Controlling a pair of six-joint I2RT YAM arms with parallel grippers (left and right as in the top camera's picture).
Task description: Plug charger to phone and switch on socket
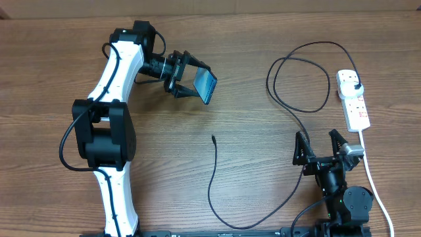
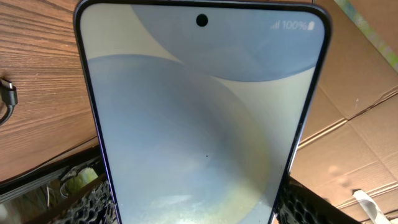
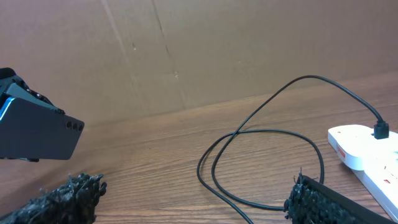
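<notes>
We grip the slim, glossy phone in our left pincer, clear of the wood-grain surface; our right pincer stands spread and empty. The thin black charger is plugged into the white plastic power strip. Its connector tip lies loose, well apart from the phone, so we judge that joining them and switching on are still to do.

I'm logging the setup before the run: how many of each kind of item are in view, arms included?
phone: 1
charger cable: 1
power strip: 1
robot arms: 2 (left arm, right arm)
Total: 5
</notes>
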